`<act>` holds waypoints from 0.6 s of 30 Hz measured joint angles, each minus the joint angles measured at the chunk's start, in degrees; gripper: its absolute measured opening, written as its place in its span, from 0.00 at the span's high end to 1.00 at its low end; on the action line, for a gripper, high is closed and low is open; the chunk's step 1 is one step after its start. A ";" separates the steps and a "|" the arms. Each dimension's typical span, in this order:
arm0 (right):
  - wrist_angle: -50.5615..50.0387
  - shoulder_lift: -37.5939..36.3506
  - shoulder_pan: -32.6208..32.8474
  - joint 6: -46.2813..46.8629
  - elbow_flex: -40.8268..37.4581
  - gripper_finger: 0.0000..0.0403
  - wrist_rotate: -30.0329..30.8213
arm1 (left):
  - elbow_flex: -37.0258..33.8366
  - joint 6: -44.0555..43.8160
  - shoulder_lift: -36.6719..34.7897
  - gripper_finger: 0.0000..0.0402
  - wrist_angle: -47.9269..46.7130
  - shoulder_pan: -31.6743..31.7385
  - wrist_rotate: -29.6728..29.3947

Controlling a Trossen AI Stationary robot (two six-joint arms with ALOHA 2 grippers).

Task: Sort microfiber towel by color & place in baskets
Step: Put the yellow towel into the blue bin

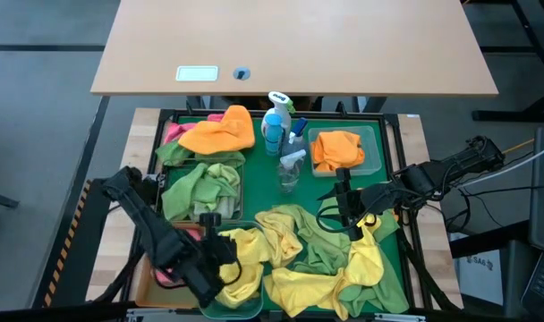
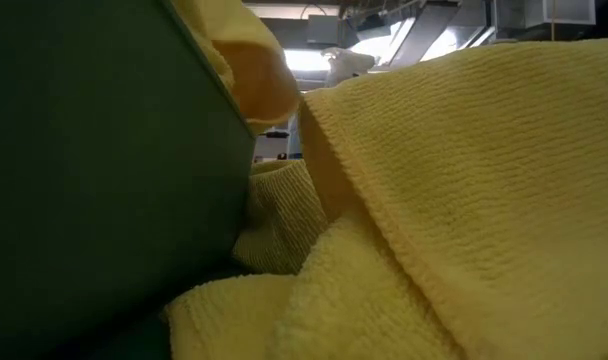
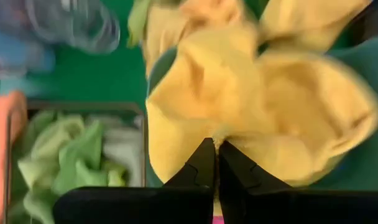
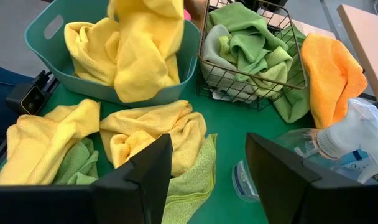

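So the yellow towel [image 4: 145,43] is hanging over the teal basket [image 4: 58,74], pinched up by the left gripper [image 3: 215,152], whose fingers [image 3: 198,171] are closed tight on a fold of it. The lower part of the cloth drapes down over the basket's right wall, and another yellow towel already sits inside. That teal basket is at the tabletop's front edge, toward the left corner of the big green tray [image 1: 330,192]

Right behind it is the wire basket [image 4: 251,81] stuffed with green towels [image 4: 245,43], and an orange towel [image 1: 220,131] lies draped just past that. A clear basket [image 1: 372,154] near the back right of the tray has another orange towel [image 1: 336,149] in it

The right gripper [image 4: 207,180] hovers over the middle of the tray with its fingers spread open, nothing in them. Under it there's a loose heap of yellow and green towels [image 1: 321,255] along the front edge, and spray bottles [image 1: 276,123] stand near the tray's back middle
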 joint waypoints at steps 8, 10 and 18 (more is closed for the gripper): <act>0.02 0.00 0.00 0.00 0.00 0.50 -2.42 | -14.24 2.48 -0.27 1.00 7.99 4.15 3.36; 0.04 0.00 0.02 0.02 0.00 0.50 -2.45 | -17.53 5.65 -0.27 1.00 13.27 5.47 4.62; 0.04 0.00 0.02 0.02 0.00 0.50 -2.49 | -32.15 11.49 -0.32 1.00 33.62 9.47 13.66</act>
